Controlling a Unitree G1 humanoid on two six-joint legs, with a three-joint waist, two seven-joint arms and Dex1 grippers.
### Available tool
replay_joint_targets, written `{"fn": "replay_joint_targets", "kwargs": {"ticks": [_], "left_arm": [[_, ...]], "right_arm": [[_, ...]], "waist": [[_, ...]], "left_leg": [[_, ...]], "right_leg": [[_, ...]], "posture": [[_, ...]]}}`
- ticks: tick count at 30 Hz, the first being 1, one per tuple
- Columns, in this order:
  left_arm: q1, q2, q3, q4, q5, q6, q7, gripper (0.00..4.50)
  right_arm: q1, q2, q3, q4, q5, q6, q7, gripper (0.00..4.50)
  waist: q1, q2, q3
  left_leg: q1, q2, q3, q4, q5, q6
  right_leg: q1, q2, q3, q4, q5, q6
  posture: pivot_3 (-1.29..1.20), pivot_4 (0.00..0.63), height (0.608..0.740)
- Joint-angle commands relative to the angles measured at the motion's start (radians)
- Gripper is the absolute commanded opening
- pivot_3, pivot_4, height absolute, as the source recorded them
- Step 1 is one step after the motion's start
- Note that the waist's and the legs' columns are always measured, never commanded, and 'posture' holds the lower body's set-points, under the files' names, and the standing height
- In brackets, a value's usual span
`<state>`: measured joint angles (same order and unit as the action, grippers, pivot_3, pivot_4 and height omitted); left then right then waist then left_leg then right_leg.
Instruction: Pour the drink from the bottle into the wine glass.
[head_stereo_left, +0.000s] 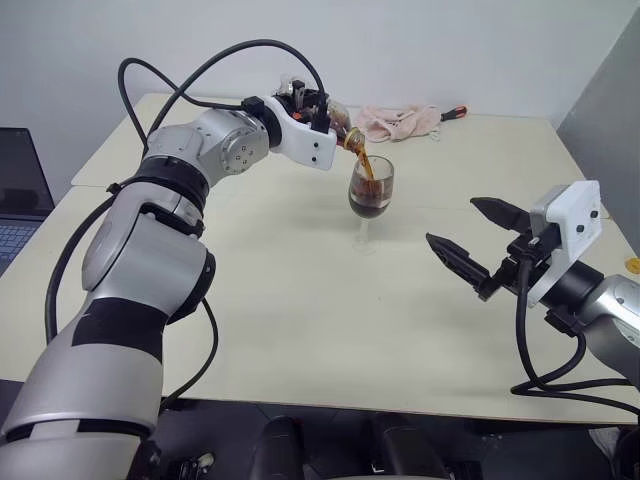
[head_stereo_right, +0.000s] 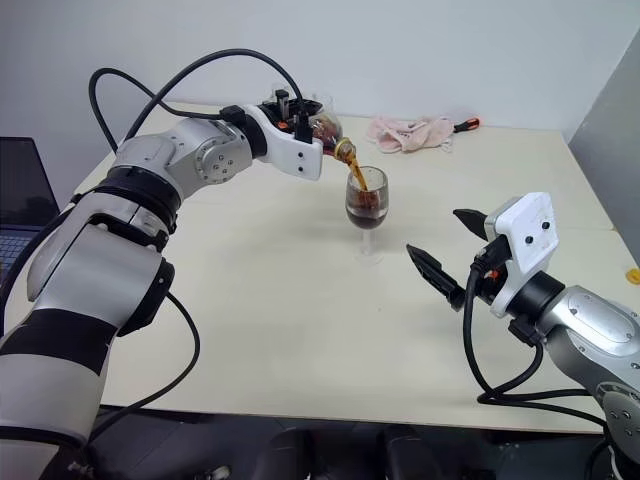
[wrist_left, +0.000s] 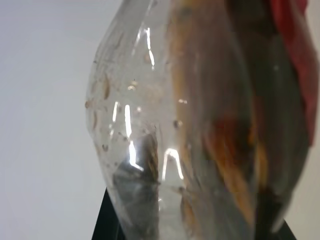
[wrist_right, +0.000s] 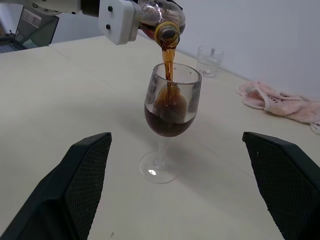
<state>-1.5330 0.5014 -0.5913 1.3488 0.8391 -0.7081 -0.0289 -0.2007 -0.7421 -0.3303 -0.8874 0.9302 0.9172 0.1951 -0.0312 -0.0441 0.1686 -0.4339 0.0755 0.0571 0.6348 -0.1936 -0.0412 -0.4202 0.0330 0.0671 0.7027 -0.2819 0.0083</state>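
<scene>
Right claw (wrist_right: 182, 187) gapes empty; wine glass (wrist_right: 170, 117) stands just beyond it.

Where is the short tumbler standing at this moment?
In the right wrist view, the tumbler stands on the table behind the wine glass, near the pink cloth.

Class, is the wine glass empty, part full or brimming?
Part full: the wine glass holds drink in its lower bowl, below the rim.

dark brown drink (wrist_right: 167, 119), clear wine glass (wrist_right: 171, 107), pink cloth (wrist_right: 282, 104)
</scene>
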Motion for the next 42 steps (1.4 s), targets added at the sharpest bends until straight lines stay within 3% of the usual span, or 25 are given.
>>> {"fn": "replay_joint_targets", "kwargs": {"ticks": [1, 9, 13, 17, 25, 37, 42], "left_arm": [[-0.028, -0.010, 0.102, 0.003, -0.122, 0.015, -0.092, 0.98], [0.062, -0.059, 0.368, -0.004, -0.436, 0.117, -0.504, 0.98], [0.126, -0.053, 0.474, -0.016, -0.553, 0.209, -0.599, 0.98], [0.217, -0.043, 0.656, -0.030, -0.738, 0.365, -0.638, 0.98], [0.391, -0.026, 0.845, -0.083, -0.908, 0.490, -0.499, 0.98], [0.563, -0.017, 0.887, -0.142, -0.951, 0.468, -0.383, 0.98], [0.606, -0.022, 0.891, -0.157, -0.965, 0.454, -0.379, 2.57]], "right_arm": [[-0.009, -0.003, -0.009, -0.010, 0.010, -0.027, -0.003, 4.50], [-0.109, -0.014, 0.029, 0.005, 0.069, -0.007, -0.019, 4.50], [-0.200, -0.044, 0.045, 0.029, 0.110, 0.010, -0.019, 4.50], [-0.367, -0.068, 0.106, 0.092, 0.142, 0.025, 0.002, 4.50], [-0.580, 0.016, 0.349, 0.267, 0.068, 0.094, 0.066, 4.50], [-0.634, 0.098, 0.438, 0.328, -0.044, 0.093, 0.171, 4.50], [-0.637, 0.101, 0.439, 0.337, -0.078, 0.093, 0.210, 4.50]], "waist": [[0.000, 0.000, 0.000], [-0.005, 0.000, 0.000], [-0.011, 0.000, 0.000], [-0.016, 0.000, 0.000], [-0.017, 0.000, 0.000], [0.000, 0.000, 0.000], [0.000, 0.000, 0.000]], "left_leg": [[0.000, 0.000, 0.000, 0.000, 0.000, 0.000], [0.001, 0.000, 0.000, 0.009, 0.000, 0.000], [0.001, 0.001, 0.000, 0.009, 0.000, 0.000], [0.001, 0.002, 0.000, 0.010, 0.000, 0.000], [0.000, 0.003, -0.001, 0.010, 0.000, 0.000], [0.000, 0.003, 0.000, 0.010, 0.000, 0.000], [0.000, 0.003, 0.000, 0.010, 0.000, 0.000]], "right_leg": [[0.000, 0.000, 0.000, 0.001, 0.000, 0.000], [0.000, 0.000, 0.001, 0.010, -0.001, 0.001], [0.000, 0.001, 0.001, 0.011, 0.000, 0.000], [-0.001, 0.001, 0.001, 0.012, 0.000, 0.000], [-0.001, 0.001, -0.001, 0.012, 0.000, 0.000], [-0.001, 0.001, -0.002, 0.011, 0.000, -0.001], [-0.001, 0.001, -0.002, 0.011, 0.000, -0.001]], "posture": [[0.00, 0.150, 0.740], [0.00, 0.150, 0.740], [0.00, 0.150, 0.740], [0.00, 0.150, 0.740], [0.00, 0.150, 0.740], [0.00, 0.150, 0.740], [0.00, 0.150, 0.740]]}}
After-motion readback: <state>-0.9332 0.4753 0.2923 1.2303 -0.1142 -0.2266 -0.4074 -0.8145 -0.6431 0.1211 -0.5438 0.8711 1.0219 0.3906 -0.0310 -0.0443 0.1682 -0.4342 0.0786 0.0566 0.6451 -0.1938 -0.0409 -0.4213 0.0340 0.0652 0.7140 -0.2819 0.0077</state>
